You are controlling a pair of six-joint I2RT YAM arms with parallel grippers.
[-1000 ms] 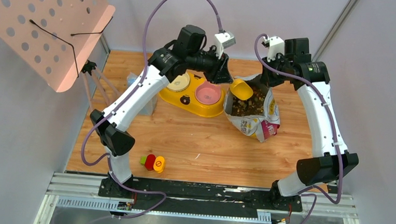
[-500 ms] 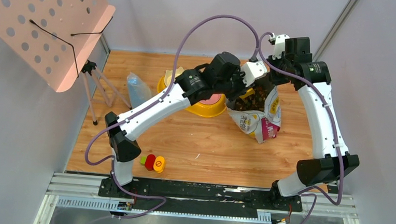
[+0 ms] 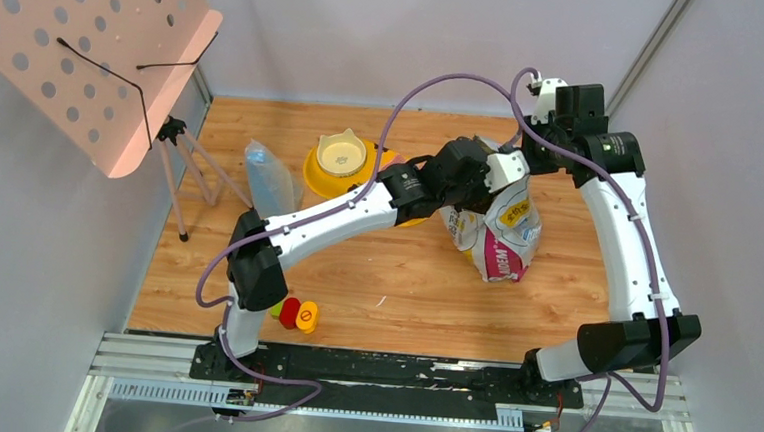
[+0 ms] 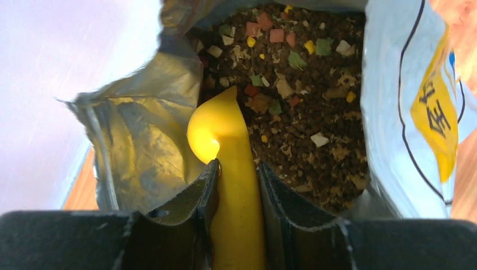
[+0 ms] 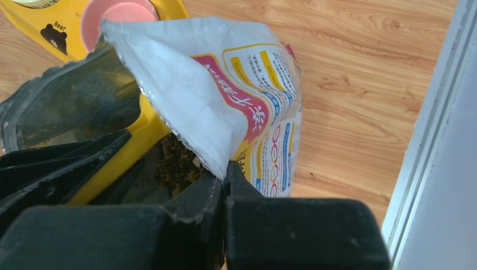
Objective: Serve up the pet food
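Observation:
The pet food (image 4: 315, 112), dark brown kibble mixed with coloured bits, fills the open white foil bag (image 4: 405, 84). My left gripper (image 4: 237, 166) is shut on the handle of the yellow scoop (image 4: 225, 129). The scoop's head points down into the bag's mouth, against the silver inner wall and beside the kibble. My right gripper (image 5: 226, 169) is shut on the bag's rim (image 5: 185, 95) and holds it up. In the top view the left gripper (image 3: 489, 174) hides the mouth of the bag (image 3: 502, 238). A little kibble (image 5: 174, 163) shows in the right wrist view.
A yellow double pet bowl (image 3: 341, 158) with a pink dish (image 5: 115, 14) stands just left of the bag. A clear plastic bag (image 3: 265, 174) and a pink music stand (image 3: 88, 48) are at the far left. Small coloured toys (image 3: 297, 314) lie near the front. A wall rail (image 5: 439, 140) is close on the right.
My left arm has come down over the bag, carrying the scoop into its mouth. My right gripper has kept the bag's rim at about the same height.

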